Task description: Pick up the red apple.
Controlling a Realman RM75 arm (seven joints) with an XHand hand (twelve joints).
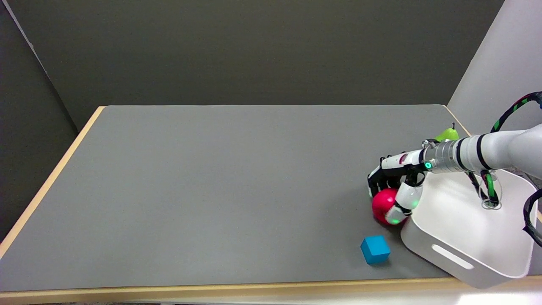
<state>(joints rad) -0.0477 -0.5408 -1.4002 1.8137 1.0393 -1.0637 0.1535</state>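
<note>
The red apple (384, 204) sits on the grey table (220, 186) at the right, close against the white bin's left wall. My right hand (393, 182) reaches in from the right over the bin and wraps the apple. Its dark fingers (376, 181) curl down over the apple's far left side, and the white thumb (402, 205) presses its near right side. The apple's upper right part is hidden by the hand.
A white bin (465, 258) stands at the near right corner, under my forearm. A blue cube (375, 249) lies just in front of the apple. A green pear (447, 134) stands behind the arm at the right edge.
</note>
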